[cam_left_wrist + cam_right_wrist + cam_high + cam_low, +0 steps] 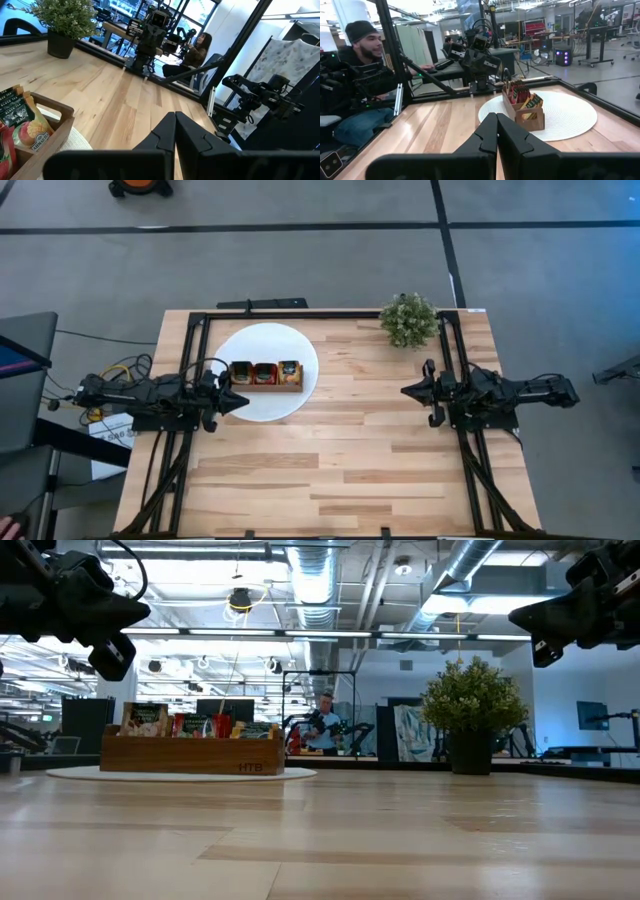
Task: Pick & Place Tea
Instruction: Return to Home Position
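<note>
Hovering above the surface (350,470), jaws closed on nothing, left arm (160,395) beside the wooden tray (265,387) of tea (264,370), right arm (490,395) apart.

"HTB" on wooden tray (190,753) front, "BLACK TEA" on dark sachet (12,112), "AHMAD TEA" on orange-yellow sachet (34,134)

Your high view looks straight down on the whole bench (330,460). Your low view sits at bench-top height, facing level into the room. Your left wrist view faces the right arm (150,40) across the bench; the right one faces the left arm (480,60). All four share the tray (265,373).
</note>
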Motion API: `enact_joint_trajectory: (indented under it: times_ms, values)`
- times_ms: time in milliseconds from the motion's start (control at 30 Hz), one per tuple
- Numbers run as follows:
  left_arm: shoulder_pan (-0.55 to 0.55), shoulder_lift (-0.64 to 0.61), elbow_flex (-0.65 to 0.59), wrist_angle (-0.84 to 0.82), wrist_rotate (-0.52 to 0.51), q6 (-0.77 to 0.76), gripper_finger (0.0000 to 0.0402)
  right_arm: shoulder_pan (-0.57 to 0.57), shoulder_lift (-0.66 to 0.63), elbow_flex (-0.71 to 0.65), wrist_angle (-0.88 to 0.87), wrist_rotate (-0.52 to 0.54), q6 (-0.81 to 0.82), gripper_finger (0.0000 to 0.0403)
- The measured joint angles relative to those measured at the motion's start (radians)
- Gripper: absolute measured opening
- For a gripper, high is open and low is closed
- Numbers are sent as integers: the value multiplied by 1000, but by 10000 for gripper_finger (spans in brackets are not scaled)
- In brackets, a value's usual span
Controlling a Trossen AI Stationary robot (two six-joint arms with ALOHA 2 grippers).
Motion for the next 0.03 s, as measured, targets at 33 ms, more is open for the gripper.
enact_joint_trajectory:
  times_ms: [33]
  values:
    - [0, 0, 0, 0, 0, 0, 0, 0, 0, 0, 0, 0, 0, 0]
